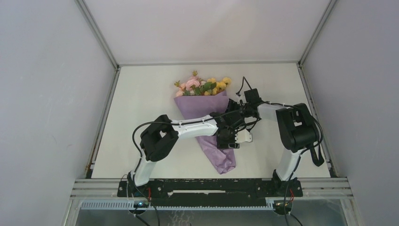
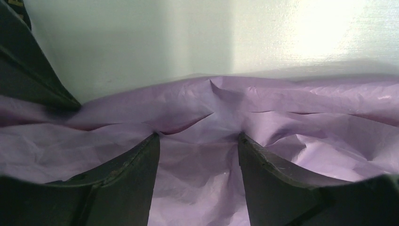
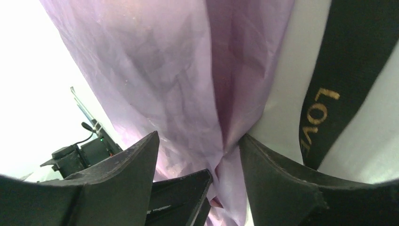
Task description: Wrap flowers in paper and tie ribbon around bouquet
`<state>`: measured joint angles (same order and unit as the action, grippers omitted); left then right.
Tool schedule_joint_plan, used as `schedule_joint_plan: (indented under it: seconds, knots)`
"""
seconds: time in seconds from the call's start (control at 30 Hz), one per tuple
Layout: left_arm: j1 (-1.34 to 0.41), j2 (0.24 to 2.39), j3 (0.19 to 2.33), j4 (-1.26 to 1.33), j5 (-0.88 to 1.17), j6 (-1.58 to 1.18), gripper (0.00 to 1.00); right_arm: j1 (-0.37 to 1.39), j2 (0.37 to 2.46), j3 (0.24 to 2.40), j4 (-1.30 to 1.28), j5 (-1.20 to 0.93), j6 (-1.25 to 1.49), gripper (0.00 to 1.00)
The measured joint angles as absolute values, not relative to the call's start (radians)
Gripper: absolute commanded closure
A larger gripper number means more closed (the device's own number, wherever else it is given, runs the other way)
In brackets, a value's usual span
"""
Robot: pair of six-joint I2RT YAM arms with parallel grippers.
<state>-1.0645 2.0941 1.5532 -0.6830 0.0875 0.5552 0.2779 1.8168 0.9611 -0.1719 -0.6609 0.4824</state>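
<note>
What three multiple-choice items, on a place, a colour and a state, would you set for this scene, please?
1. The flowers point toward: A the table's far edge; B the near edge; C the left wall.
2. Lettering on the ribbon is: A white; B gold; C red.
3. The paper is: A flat; B torn in two; C rolled around the flowers.
Answers: A, the flowers lie at the far end; B, gold LOVE on black; C, it forms a cone.

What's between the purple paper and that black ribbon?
Only a bare strip of white table, seen in the right wrist view between the paper and ribbon.
</note>
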Motion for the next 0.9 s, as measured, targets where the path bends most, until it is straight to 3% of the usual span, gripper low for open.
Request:
schedule_joint_plan:
  seconds: [0.23, 0.27, 0.43, 0.6, 0.9]
  knots:
    - [-1.065, 2.079, 1.531, -0.671, 0.064, 0.569, 0.32, 0.281, 1.933, 0.960, -0.017, -0.767, 0.560, 0.95]
    - [-1.065, 2.074, 1.525, -0.667, 0.059, 0.575, 0.32, 0.281, 1.949, 0.960, 0.009, -0.783, 0.576, 1.00]
    - [-1.061, 2.056, 1.503, -0.661, 0.031, 0.603, 0.29, 0.279, 1.980, 0.958, 0.113, -0.847, 0.635, 1.00]
    - [-1.021, 2.027, 1.513, -0.709, 0.067, 0.641, 0.17, 0.267, 1.996, 0.994, 0.154, -0.876, 0.651, 1.00]
    - [-0.934, 2.045, 1.879, -0.783, 0.164, 0.702, 0.15, 0.212, 2.168, 1.328, 0.045, -0.936, 0.531, 1.00]
